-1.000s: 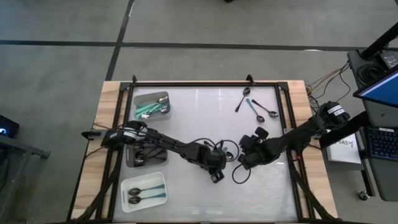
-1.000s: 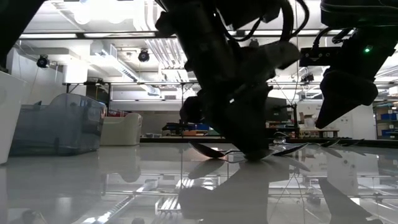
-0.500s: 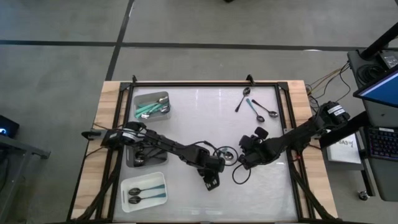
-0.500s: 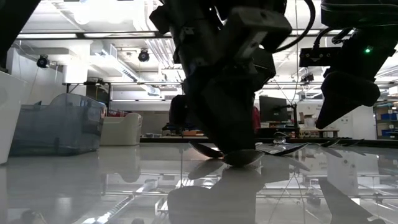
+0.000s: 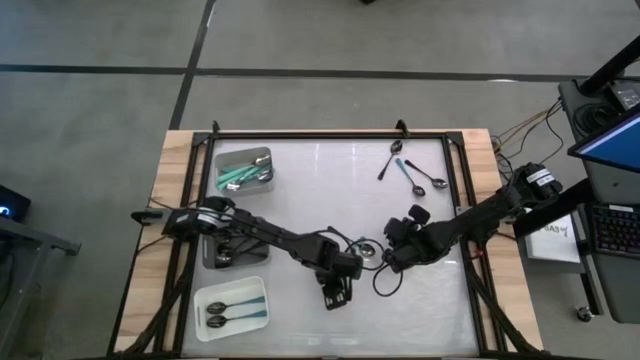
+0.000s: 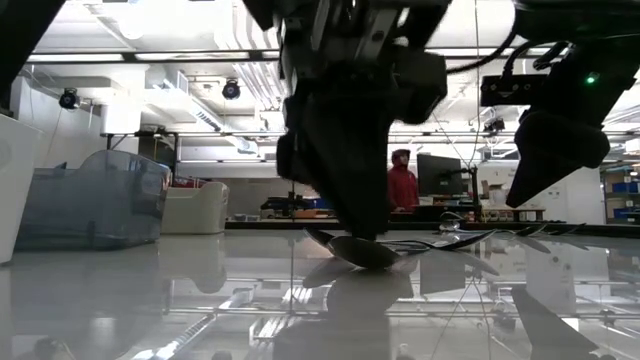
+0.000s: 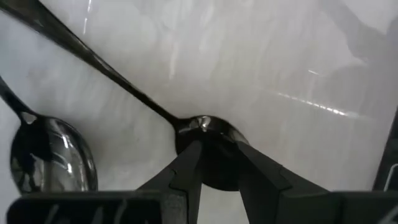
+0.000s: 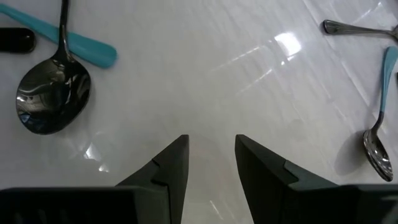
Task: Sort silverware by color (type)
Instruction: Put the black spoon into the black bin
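Observation:
My left gripper (image 5: 335, 292) is at the table's middle, toward the near edge, shut on a spoon (image 7: 208, 127) whose thin dark-looking handle (image 7: 93, 59) runs away from the fingers. A second spoon's shiny bowl (image 7: 53, 163) lies beside it on the table. My right gripper (image 5: 393, 258) hovers open just right of centre, over bare table (image 8: 211, 140). Near it lie a spoon bowl (image 8: 53, 99) and a teal handle (image 8: 87, 46). Three more spoons (image 5: 412, 172) lie flat near the far right corner. My left gripper pinches the spoon's bowl (image 7: 214, 165), close to its neck (image 7: 202, 123), between its two fingers. They come from above, pointing down. In the low view the bowl (image 6: 362, 251) sits at table level under the fingers; whether it is lifted clear I cannot tell.
A grey tray (image 5: 243, 170) with teal spoons stands at the far left. A second grey tray (image 5: 215, 252) lies under the left arm, and a white tray (image 5: 232, 305) with spoons sits at the near left. A cable loop (image 5: 385, 282) hangs by the right gripper. A person (image 6: 402, 185) stands in the room behind.
My left gripper has moved toward the table's near edge and slightly left, away from the right gripper. In the low view the spoon bowl has travelled along with it, staying under the fingers.

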Robot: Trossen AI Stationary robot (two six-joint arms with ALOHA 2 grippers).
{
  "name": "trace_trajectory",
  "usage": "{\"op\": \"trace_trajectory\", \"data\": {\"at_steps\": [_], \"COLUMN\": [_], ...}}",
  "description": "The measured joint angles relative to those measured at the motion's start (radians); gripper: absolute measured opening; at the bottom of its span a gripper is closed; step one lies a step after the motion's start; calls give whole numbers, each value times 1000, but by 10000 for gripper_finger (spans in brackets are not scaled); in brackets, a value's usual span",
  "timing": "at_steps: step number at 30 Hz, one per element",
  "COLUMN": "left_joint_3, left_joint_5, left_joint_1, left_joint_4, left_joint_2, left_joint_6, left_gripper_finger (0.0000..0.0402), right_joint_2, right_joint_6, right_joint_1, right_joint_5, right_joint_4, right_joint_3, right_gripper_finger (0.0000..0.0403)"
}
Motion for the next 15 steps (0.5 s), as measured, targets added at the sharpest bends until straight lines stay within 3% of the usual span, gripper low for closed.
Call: {"op": "trace_trajectory", "data": {"at_steps": [5,15], "left_joint_3": [27,29], "left_joint_5": [-21,-246], "left_joint_1": [0,4], "left_joint_4": [-16,-3], "left_joint_2": [0,-2], "left_joint_6": [49,-19], "left_gripper_finger": [77,106], "right_joint_2": [0,0], "right_joint_6": [0,-1], "right_joint_1": [0,0], "right_joint_5": [-1,-19], "right_joint_4": [3,1], "right_joint_3": [0,0], "right_gripper_finger": [123,123]}}
